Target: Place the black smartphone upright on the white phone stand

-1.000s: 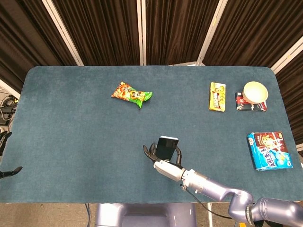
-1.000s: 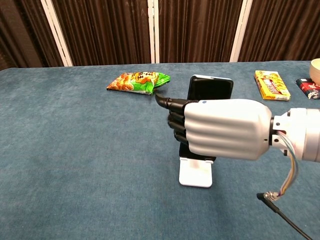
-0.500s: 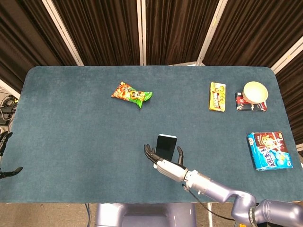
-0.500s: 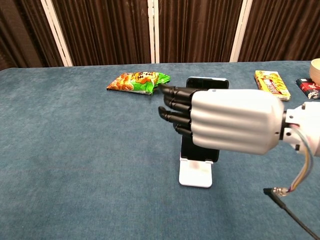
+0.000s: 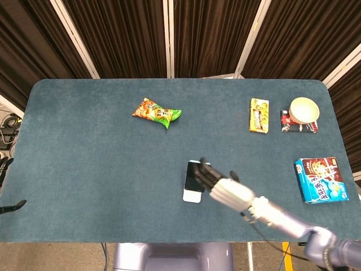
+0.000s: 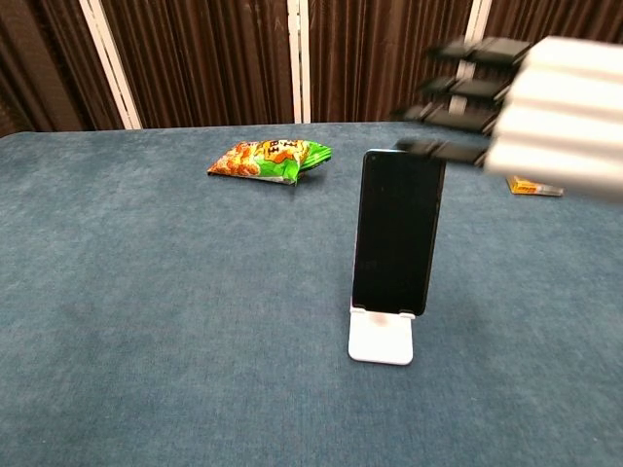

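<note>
The black smartphone (image 6: 394, 232) stands upright on the white phone stand (image 6: 381, 339), leaning back on it; from the head view the phone (image 5: 194, 176) and the stand's foot (image 5: 192, 196) sit near the table's front middle. My right hand (image 6: 531, 117) is lifted up and to the right of the phone, blurred, fingers stretched out and holding nothing. In the head view the right hand (image 5: 225, 189) is just right of the phone. Only a few dark fingers of my left hand (image 5: 11, 206) show at the left edge.
A green-orange snack bag (image 5: 157, 112) lies at the back middle. A yellow box (image 5: 259, 115), a cream bowl (image 5: 304, 109) on a dark packet, and a blue box (image 5: 320, 179) lie to the right.
My right hand has let go of the phone, opened its fingers and pulled up and to the right. The phone now stands alone on the stand.
</note>
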Available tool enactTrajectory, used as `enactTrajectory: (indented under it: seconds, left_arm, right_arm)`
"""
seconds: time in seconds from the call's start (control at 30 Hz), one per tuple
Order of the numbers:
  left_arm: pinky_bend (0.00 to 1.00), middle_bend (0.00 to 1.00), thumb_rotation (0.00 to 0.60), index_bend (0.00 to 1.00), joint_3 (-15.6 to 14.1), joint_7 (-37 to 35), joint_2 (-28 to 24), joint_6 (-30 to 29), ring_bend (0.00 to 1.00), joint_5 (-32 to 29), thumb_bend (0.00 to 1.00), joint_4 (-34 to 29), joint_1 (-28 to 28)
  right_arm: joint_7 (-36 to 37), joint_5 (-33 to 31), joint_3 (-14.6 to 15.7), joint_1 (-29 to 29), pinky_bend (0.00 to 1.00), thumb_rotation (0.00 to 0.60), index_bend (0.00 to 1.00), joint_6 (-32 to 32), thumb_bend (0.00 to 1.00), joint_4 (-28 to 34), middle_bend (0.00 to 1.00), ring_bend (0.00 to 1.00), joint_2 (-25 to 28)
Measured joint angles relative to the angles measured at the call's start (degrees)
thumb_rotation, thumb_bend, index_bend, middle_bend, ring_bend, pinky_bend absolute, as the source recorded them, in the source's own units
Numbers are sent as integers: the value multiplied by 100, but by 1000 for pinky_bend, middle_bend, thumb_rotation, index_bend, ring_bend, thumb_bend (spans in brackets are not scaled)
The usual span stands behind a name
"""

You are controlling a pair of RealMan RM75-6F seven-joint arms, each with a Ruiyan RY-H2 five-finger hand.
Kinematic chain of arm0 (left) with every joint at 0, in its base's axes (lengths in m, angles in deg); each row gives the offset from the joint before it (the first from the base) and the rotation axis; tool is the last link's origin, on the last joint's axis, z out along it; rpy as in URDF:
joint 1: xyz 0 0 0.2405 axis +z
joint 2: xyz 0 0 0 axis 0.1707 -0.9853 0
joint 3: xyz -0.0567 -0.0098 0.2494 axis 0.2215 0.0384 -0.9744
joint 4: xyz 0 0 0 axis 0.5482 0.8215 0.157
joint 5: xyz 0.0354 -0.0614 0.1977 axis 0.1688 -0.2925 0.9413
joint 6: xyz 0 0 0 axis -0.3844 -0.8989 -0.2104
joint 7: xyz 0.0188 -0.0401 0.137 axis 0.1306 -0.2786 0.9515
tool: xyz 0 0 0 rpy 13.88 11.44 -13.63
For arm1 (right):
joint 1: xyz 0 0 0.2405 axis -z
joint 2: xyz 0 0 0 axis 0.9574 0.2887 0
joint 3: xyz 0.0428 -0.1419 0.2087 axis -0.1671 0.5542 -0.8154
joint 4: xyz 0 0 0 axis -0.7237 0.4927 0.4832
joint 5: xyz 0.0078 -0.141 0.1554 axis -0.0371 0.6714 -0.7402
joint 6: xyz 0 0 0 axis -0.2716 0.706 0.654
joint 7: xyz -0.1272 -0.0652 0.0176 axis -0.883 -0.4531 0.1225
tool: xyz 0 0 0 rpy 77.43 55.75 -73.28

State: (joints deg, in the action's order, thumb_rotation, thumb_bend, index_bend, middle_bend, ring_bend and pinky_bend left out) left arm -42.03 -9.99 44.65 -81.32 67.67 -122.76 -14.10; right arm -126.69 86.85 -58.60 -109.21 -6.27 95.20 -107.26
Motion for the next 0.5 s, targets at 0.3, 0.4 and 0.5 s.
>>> enactTrajectory:
  seconds: [0.3, 0.4, 0.5]
  left_arm:
    - [0, 0, 600, 0, -40, 35, -6, -156, 0, 166, 0, -54, 54]
    - [0, 0, 600, 0, -64, 46, 8, -208, 0, 250, 0, -52, 70]
    - [0, 0, 600, 0, -92, 46, 31, -288, 0, 351, 0, -28, 96]
  right_arm:
    - [2912, -820, 13, 620, 0, 600, 0, -1421, 0, -1026, 0, 0, 110]
    - [3683, -1597, 0, 919, 0, 600, 0, -1397, 0, -774, 0, 0, 201]
    - [4182, -2363, 17, 1236, 0, 600, 0, -1283, 0, -199, 0, 0, 349]
